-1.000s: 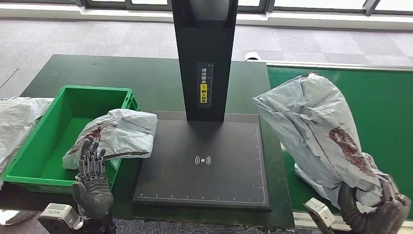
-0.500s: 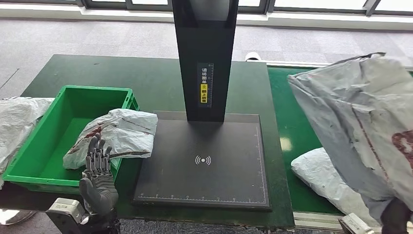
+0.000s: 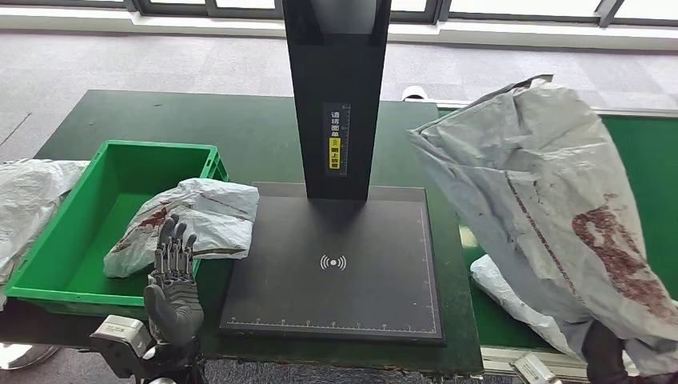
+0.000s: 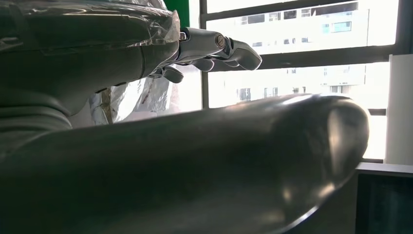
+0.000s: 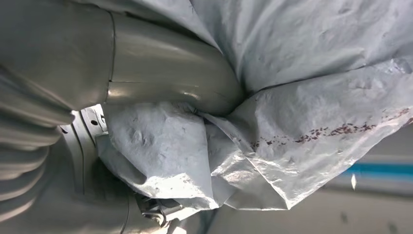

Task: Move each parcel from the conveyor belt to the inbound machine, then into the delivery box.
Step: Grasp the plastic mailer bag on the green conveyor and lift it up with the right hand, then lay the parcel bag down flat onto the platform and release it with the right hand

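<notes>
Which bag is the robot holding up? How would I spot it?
Find the tall black inbound machine in the middle, then look right, above the green conveyor belt. The held parcel is the big crinkly grey one with red smears, raised in the right hand, unlike the others lying flat.

Even daylight falls from the far windows, leaving soft shadows on the bench. In the left wrist view the panes blow out white, and the near thumb blurs.
</notes>
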Robot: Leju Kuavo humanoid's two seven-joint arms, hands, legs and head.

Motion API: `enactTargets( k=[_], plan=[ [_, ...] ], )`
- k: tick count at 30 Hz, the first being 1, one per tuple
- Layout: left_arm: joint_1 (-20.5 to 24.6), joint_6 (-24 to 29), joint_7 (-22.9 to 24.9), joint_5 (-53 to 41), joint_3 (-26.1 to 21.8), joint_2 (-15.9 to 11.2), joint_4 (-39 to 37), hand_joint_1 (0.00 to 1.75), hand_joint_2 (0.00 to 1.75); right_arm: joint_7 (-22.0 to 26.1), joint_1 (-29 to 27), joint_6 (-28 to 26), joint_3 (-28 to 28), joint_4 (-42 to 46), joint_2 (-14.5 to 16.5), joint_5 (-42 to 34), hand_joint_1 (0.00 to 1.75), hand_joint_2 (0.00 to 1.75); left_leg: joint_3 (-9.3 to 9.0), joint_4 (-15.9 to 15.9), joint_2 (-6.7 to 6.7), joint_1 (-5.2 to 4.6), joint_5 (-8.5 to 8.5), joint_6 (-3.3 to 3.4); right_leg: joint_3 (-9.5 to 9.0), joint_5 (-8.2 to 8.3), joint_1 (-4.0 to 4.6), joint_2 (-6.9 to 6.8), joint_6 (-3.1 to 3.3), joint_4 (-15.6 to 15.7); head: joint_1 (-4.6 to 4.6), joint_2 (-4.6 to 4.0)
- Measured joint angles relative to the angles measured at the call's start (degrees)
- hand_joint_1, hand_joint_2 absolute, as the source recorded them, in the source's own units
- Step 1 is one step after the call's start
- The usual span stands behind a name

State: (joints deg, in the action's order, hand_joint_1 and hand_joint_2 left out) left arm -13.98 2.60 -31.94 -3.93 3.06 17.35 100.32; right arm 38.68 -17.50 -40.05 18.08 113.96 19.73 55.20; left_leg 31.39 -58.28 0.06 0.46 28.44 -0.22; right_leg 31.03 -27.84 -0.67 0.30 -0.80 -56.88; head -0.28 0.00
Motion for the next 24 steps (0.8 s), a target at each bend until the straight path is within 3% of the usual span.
enactTargets(
  k=[7, 14, 24],
  plan=[
    [0.81, -0.74, 0.19, -0.80, 0.24, -0.08, -1.31, 0.00, 0.00, -10.51, 5.15, 4.38, -11.82, -21.89, -1.49, 5.12, 1.75, 1.75, -0.04, 0.01, 0.07, 0.05, -0.04, -0.04, 0.00, 0.03, 0.04, 0.06, 0.04, -0.04, 0.01, -0.01],
    [1.27, -0.04, -1.12, -0.87, 0.26, -0.15, -2.55, 0.00, 0.00, -11.27, 13.42, 7.34, -26.65, -45.95, -4.62, -2.25, 1.75, 1.75, 0.02, 0.01, -0.01, 0.06, -0.13, -0.13, 0.09, 0.03, 0.05, 0.03, 0.06, -0.10, -0.01, 0.00],
    [2.59, 0.75, -1.63, -0.86, 0.84, -0.55, -3.99, 0.00, 0.00, -11.66, 17.93, 8.69, -32.91, -55.80, -7.25, -3.86, 1.75, 1.75, 0.09, 0.00, -0.01, 0.03, -0.13, -0.13, 0.16, 0.03, 0.03, 0.03, 0.06, -0.08, -0.01, -0.02]
  ],
)
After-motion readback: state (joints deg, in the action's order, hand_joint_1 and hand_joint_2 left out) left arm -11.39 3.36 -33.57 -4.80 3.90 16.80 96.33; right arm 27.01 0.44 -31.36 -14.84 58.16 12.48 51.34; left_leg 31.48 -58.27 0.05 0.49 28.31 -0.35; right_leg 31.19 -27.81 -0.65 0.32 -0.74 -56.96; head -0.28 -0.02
